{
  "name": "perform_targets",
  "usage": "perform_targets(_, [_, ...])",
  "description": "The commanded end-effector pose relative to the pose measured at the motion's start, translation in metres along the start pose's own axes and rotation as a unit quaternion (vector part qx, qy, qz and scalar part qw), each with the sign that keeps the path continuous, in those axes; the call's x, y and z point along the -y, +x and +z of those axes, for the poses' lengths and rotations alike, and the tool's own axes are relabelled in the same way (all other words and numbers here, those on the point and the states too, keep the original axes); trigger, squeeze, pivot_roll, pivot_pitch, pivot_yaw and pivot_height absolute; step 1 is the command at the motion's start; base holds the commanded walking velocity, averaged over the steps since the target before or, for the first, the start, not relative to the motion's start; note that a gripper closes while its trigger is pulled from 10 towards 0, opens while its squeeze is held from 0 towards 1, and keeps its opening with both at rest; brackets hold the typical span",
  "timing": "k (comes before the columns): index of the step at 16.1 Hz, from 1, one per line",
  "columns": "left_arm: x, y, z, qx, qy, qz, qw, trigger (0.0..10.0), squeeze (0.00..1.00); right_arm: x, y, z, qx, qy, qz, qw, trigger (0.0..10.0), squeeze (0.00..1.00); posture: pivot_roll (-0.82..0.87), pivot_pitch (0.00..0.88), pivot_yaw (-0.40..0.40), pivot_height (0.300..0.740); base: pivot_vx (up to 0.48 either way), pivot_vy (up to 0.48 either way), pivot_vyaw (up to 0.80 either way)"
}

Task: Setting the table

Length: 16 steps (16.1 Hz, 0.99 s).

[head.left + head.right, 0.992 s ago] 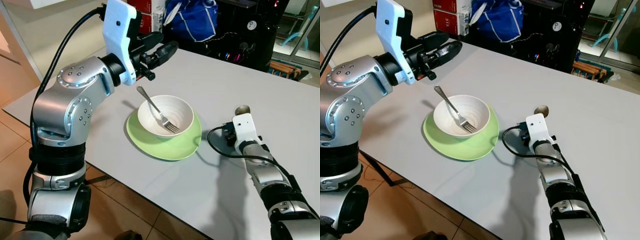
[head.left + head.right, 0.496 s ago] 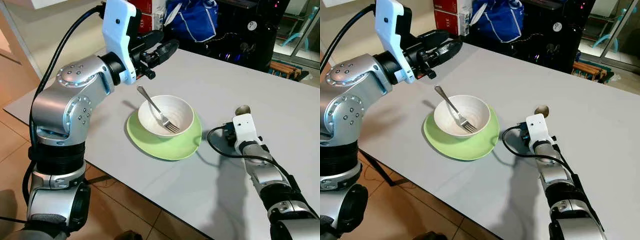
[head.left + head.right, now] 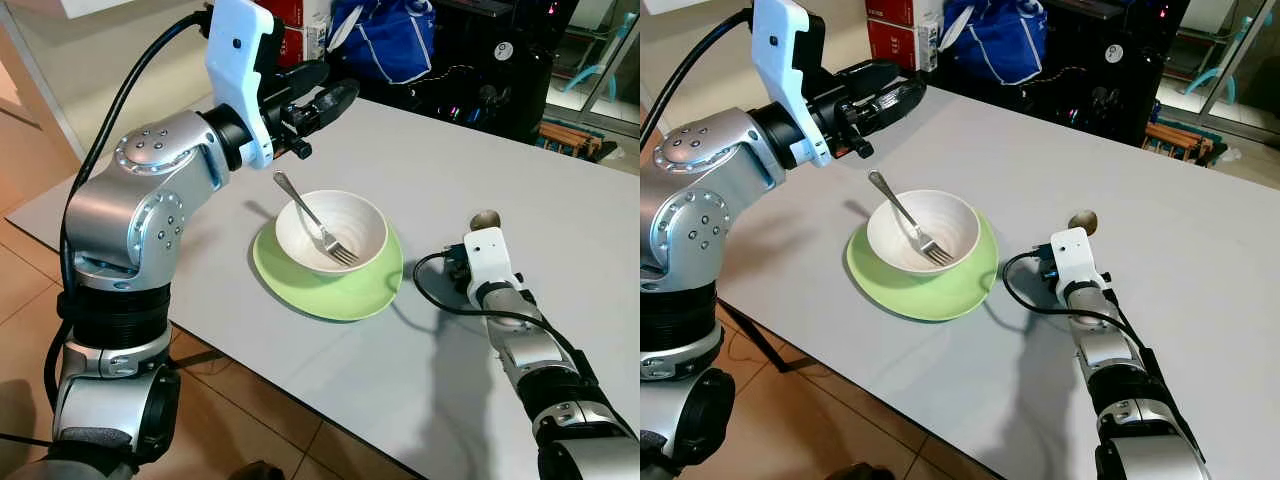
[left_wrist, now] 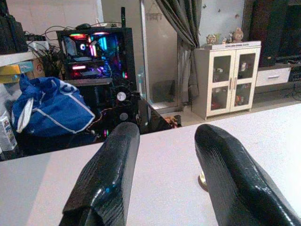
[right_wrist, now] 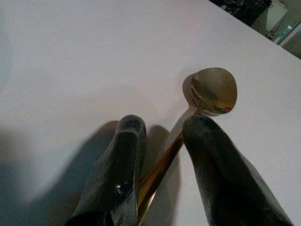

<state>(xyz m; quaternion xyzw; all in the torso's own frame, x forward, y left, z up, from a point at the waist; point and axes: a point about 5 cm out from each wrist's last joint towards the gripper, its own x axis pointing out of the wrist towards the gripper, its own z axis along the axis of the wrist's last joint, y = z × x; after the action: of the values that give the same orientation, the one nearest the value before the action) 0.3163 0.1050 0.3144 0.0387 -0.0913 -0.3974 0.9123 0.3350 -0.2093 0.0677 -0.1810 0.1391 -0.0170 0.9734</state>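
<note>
A white bowl (image 3: 365,225) sits on a green plate (image 3: 372,292) near the table's front edge, and a silver fork (image 3: 318,222) leans in it, tines down. My left gripper (image 3: 337,97) hovers high above the table behind and left of the bowl, open, with nothing between its fingers (image 4: 109,174). A gold spoon (image 5: 214,89) lies on the table right of the plate, its bowl (image 3: 485,218) pointing away. My right gripper (image 5: 162,125) rests low on the table, open, with the spoon's handle lying between its fingers.
The grey table (image 3: 560,210) has bare room around the plate and to the right. Its front edge (image 3: 250,365) drops to a tiled floor. Behind the far edge stand a blue bag (image 3: 385,40), red boxes (image 3: 290,35) and a black computer stand (image 3: 490,60).
</note>
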Motion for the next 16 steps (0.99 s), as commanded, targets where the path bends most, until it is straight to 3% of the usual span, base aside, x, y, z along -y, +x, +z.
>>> perform_targets(1, [0.002, 0.003, 0.008, 0.005, 0.013, -0.01, 1.0, 10.0, 0.0, -0.001, -0.001, -0.009, -0.026, 0.005, 0.002, 1.0, 4.0, 0.0, -0.06, 0.0, 0.03, 0.74, 0.0, 0.0, 0.0])
perform_targets(2, [0.002, 0.003, 0.008, 0.005, 0.013, -0.01, 1.0, 10.0, 0.0, -0.001, -0.001, -0.009, -0.028, 0.004, 0.004, 1.0, 0.0, 0.0, -0.06, 0.0, 0.03, 0.74, 0.0, 0.0, 0.0])
perform_targets(10, [0.001, 0.002, 0.008, 0.001, 0.006, -0.009, 1.0, 10.0, 0.0, -0.006, -0.005, -0.024, -0.073, 0.008, 0.029, 0.997, 0.0, 0.0, -0.05, 0.0, 0.024, 0.74, 0.0, 0.0, 0.0])
perform_targets(12, [0.001, 0.001, 0.008, 0.0, 0.004, -0.009, 1.0, 10.0, 0.0, -0.002, -0.018, -0.039, -0.094, 0.008, 0.038, 0.995, 0.0, 0.0, -0.06, 0.0, 0.025, 0.74, 0.0, 0.0, 0.0])
perform_targets(14, [0.0, 0.001, 0.008, 0.0, 0.004, -0.008, 1.0, 10.0, 0.0, -0.002, -0.025, -0.04, -0.085, 0.004, 0.039, 0.996, 0.0, 0.0, -0.06, 0.0, 0.027, 0.74, 0.0, 0.0, 0.0])
perform_targets(16, [-0.001, 0.001, 0.007, 0.0, 0.003, -0.008, 1.0, 10.0, 0.0, 0.002, -0.027, -0.027, -0.054, 0.01, 0.025, 0.998, 0.0, 0.0, -0.07, 0.0, 0.035, 0.74, 0.0, 0.0, 0.0])
